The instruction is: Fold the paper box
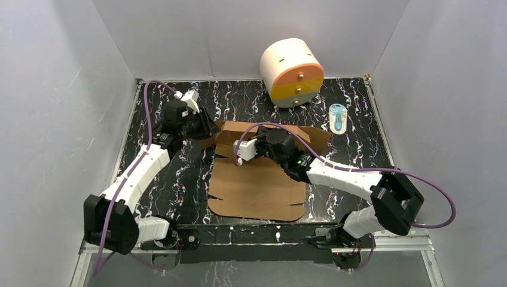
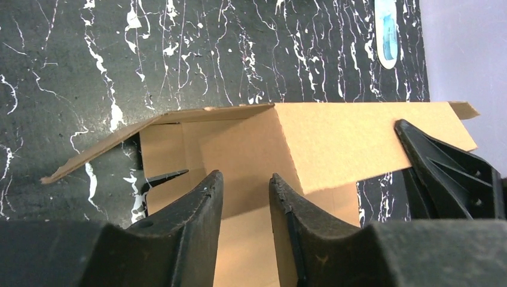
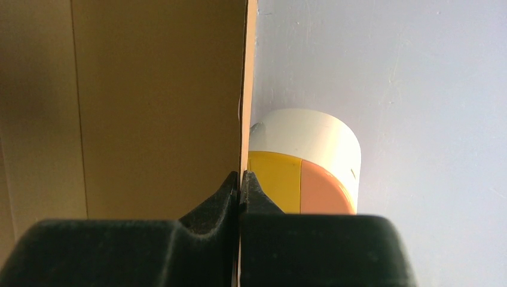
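The paper box [image 1: 257,185] is a brown cardboard sheet lying mostly flat in the middle of the table, with its far panel [image 2: 335,137] raised upright. My right gripper [image 1: 269,131] is shut on the top edge of that raised panel; in the right wrist view the thin cardboard [image 3: 155,107] runs edge-on between the closed fingertips [image 3: 241,174]. My left gripper [image 1: 206,128] hovers at the box's far left corner. Its fingers [image 2: 245,176] stand apart with nothing between them, pointing at the inside of the raised panel and the left side flap [image 2: 101,149].
A white cylinder with an orange-yellow face [image 1: 292,73] stands at the back, right of centre, and also shows past the panel's edge [image 3: 305,161]. A small blue-and-white object [image 1: 338,118] lies to the right of the box's far corner. White walls enclose three sides.
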You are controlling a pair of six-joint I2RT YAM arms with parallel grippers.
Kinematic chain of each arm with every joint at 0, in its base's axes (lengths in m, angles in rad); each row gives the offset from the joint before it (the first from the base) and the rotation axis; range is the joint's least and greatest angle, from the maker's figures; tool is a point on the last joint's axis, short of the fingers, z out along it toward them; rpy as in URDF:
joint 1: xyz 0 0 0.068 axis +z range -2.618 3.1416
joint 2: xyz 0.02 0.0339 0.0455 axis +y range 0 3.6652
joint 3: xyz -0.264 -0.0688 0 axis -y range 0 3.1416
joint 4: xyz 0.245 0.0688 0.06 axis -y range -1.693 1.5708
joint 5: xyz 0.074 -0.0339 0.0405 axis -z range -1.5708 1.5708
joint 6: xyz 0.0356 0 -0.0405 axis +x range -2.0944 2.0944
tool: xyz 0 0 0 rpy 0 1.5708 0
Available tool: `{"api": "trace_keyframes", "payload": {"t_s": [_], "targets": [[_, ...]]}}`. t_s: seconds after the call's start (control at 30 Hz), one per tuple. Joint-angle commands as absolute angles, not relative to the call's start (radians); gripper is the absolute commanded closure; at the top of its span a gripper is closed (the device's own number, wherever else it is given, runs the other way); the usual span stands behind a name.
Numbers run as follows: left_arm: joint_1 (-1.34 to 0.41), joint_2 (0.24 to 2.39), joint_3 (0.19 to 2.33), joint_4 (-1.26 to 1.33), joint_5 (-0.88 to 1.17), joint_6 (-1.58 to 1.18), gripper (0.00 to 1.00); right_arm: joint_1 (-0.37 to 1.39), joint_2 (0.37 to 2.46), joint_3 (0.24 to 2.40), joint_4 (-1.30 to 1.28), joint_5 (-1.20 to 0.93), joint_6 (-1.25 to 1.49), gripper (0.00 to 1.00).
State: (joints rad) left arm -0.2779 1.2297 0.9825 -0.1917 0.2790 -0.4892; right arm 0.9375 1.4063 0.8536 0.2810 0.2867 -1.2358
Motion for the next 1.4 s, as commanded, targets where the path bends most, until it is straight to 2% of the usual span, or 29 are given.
{"api": "trace_keyframes", "payload": {"t_s": [0.0, 0.23, 0.53, 0.83, 1.13, 1.37], "targets": [[-0.313, 1.265, 0.971, -0.104, 0.244, -0.524, 0.69, 0.942, 1.391, 0.834, 0.227, 0.294, -1.225, 1.0], [-0.354, 1.27, 0.886, 0.043, 0.231, -0.579, 0.72, 0.958, 1.397, 0.773, 0.345, 0.355, -1.308, 1.0], [-0.36, 1.261, 0.766, 0.23, 0.224, -0.615, 0.72, 1.021, 1.431, 0.608, 0.69, 0.466, -1.517, 1.0], [-0.362, 1.26, 0.654, 0.338, 0.193, -0.617, 0.71, 1.034, 1.477, 0.585, 0.775, 0.502, -1.567, 1.0], [-0.363, 1.17, 0.537, 0.347, 0.015, -0.631, 0.61, 1.035, 1.483, 0.579, 0.787, 0.486, -1.554, 1.0], [-0.363, 1.246, 0.502, 0.418, -0.043, -0.65, 0.55, 1.037, 1.48, 0.582, 0.787, 0.48, -1.552, 1.0]]}}
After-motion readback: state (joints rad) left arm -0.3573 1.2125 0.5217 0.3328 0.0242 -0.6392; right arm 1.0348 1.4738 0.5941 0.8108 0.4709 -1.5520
